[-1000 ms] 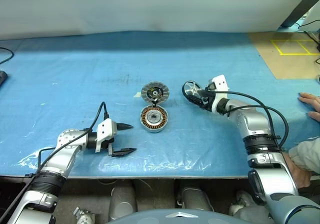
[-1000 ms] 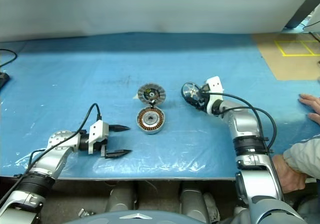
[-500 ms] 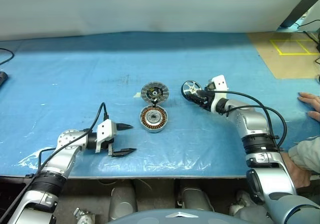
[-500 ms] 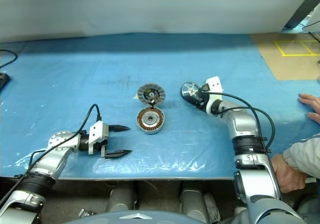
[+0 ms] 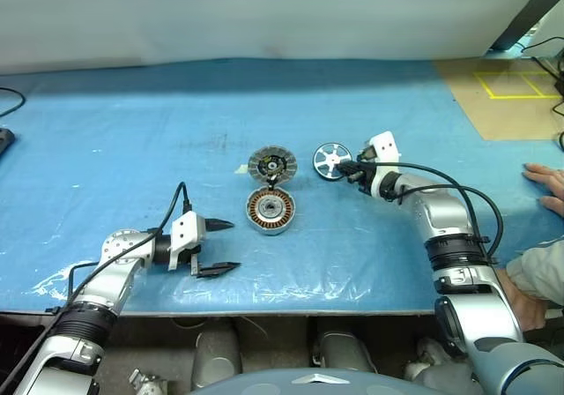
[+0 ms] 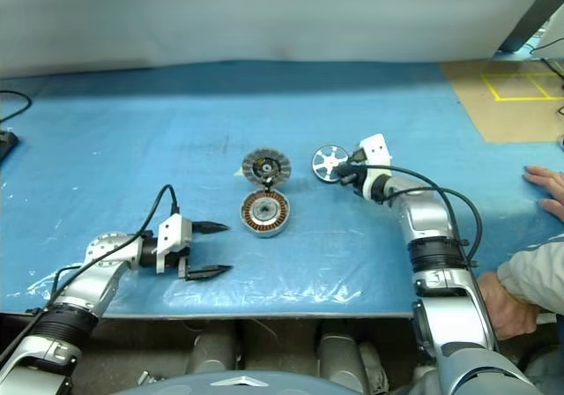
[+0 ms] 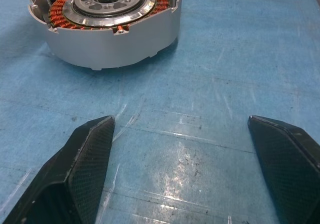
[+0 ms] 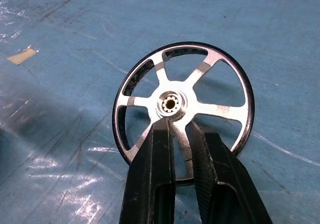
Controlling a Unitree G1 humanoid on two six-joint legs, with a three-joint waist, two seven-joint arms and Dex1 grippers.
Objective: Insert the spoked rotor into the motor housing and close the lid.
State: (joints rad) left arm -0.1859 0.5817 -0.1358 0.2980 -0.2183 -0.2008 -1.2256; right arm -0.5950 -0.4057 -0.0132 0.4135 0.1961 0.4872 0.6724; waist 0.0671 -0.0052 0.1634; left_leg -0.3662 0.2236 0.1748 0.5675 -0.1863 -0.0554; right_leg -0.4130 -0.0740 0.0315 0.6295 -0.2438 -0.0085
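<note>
Turned since a second ago, the spoked rotor [image 5: 331,160] now stands upright with its silver face toward the head camera, where it earlier lay tilted and darker against the right gripper [image 5: 346,167]; the left arm has kept its place.

From the left eye, the right gripper is clamped on the rotor's rim, holding it just right of the lid [image 5: 272,162], which lies open on the blue surface [image 5: 132,139] with its ribbed inside up. The motor housing [image 5: 270,210] sits just in front of the lid, joined at the edge, copper windings showing. The left gripper [image 5: 215,246] rests well to the left of the housing, its fingers spread wide with nothing between them. A person's hand [image 5: 546,186] lies on the surface at the far right.

From the left wrist, the two black fingers [image 7: 82,164] stand far apart over bare blue sheeting, with the housing beyond them.

From the right wrist, both fingers [image 8: 157,179] pinch one spoke and the rim of the rotor, its hub and cut-outs in plain sight.
</note>
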